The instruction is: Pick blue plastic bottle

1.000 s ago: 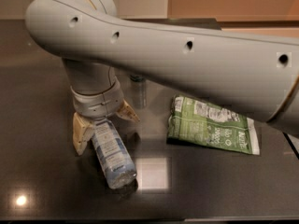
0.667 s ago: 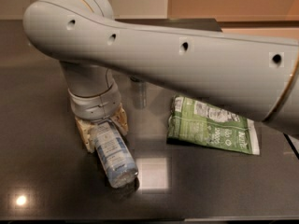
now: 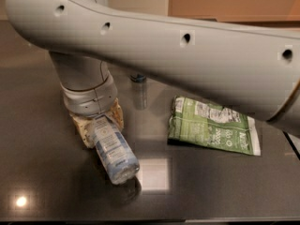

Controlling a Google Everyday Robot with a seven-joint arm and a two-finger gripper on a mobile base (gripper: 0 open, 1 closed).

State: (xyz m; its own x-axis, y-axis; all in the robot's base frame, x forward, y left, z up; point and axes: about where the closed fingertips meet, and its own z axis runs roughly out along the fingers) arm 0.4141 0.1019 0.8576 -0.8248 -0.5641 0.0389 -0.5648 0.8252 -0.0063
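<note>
The blue plastic bottle [image 3: 114,150] is clear with a pale blue-and-white label. It lies tilted on the dark table [image 3: 47,172], base toward the camera and cap end hidden between the fingers. My gripper [image 3: 98,122] hangs from the big grey arm [image 3: 178,55] at left of centre. Its tan fingers [image 3: 82,129] are closed against both sides of the bottle's upper part. The base end sits just over a small shadow on the table.
A green and white snack bag [image 3: 213,127] lies flat to the right of the bottle. A small object, partly hidden by the arm, stands behind, between the gripper and the bag. The table's front edge runs along the bottom.
The fingers were spread wide on either side of the bottle's upper end and have closed onto it. The bottle has shifted slightly, and the arm is at about the same height.
</note>
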